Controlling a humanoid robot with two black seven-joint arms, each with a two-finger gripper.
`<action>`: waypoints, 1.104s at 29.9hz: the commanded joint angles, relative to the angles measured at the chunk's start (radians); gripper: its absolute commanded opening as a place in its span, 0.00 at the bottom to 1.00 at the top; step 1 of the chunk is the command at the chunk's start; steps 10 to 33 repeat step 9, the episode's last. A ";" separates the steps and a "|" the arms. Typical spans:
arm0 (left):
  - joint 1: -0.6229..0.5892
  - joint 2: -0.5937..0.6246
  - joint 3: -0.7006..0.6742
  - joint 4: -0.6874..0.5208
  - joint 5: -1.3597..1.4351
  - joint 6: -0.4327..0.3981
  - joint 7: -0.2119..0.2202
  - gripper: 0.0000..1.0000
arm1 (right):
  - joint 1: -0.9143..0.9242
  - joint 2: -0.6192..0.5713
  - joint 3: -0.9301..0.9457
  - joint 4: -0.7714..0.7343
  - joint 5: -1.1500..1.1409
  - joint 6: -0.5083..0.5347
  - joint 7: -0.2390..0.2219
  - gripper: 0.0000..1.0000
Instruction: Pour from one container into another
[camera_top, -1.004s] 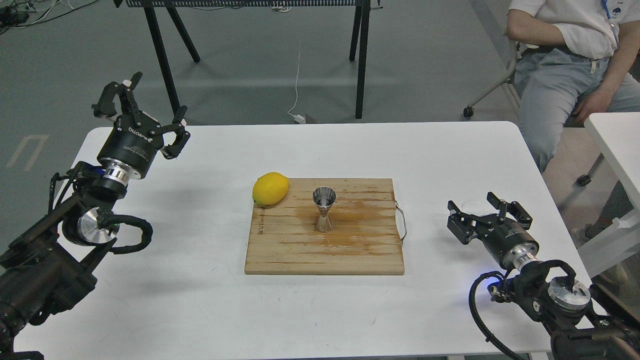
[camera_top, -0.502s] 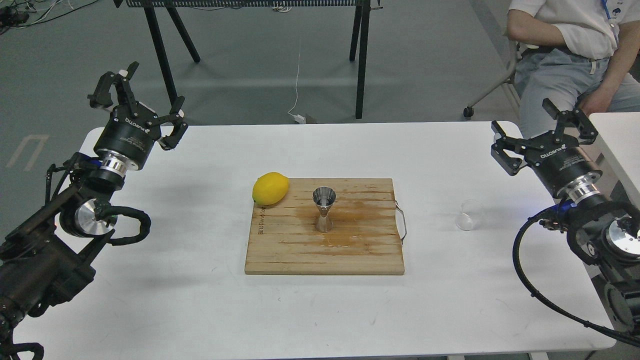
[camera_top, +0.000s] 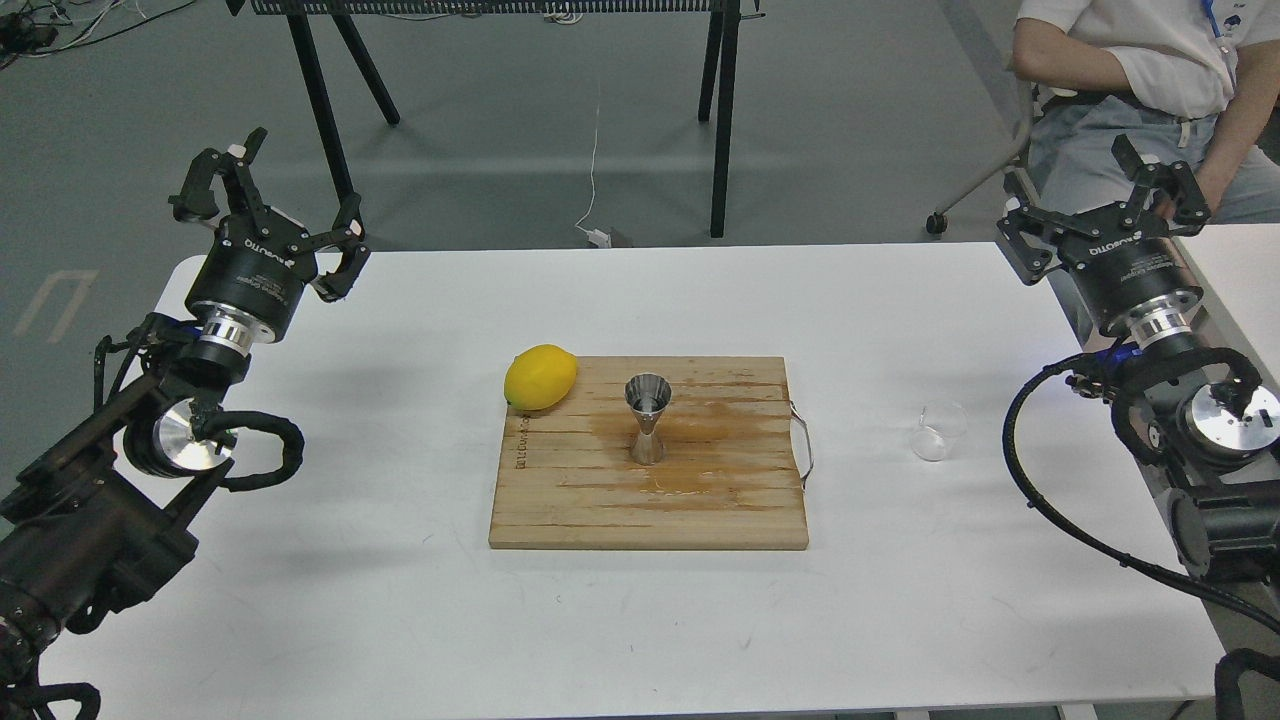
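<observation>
Both the left gripper (camera_top: 268, 205) and the right gripper (camera_top: 1100, 197) are spread wide and hold nothing, the glass cup (camera_top: 938, 431) stands on the table (camera_top: 400, 620) right of the board (camera_top: 560, 500), and the metal cup (camera_top: 648, 417) stands on the board.

A white counter (camera_top: 400, 600) fills the lower view. Beyond it lies grey floor (camera_top: 850, 120). At 12 o'clock stand the black legs of a table (camera_top: 722, 120), a white cable (camera_top: 594, 150) trailing down. At 2 o'clock a person (camera_top: 1130, 90) sits on a wheeled chair (camera_top: 975, 180).
</observation>
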 joint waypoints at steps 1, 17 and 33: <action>0.008 -0.002 0.003 0.000 -0.014 0.001 0.002 1.00 | 0.042 0.008 -0.002 -0.013 0.000 0.000 0.003 1.00; 0.012 -0.016 0.001 0.001 -0.016 0.001 0.003 1.00 | 0.108 0.008 -0.012 -0.023 -0.006 0.000 0.003 1.00; 0.012 -0.016 0.001 0.001 -0.016 0.001 0.003 1.00 | 0.108 0.008 -0.012 -0.023 -0.006 0.000 0.003 1.00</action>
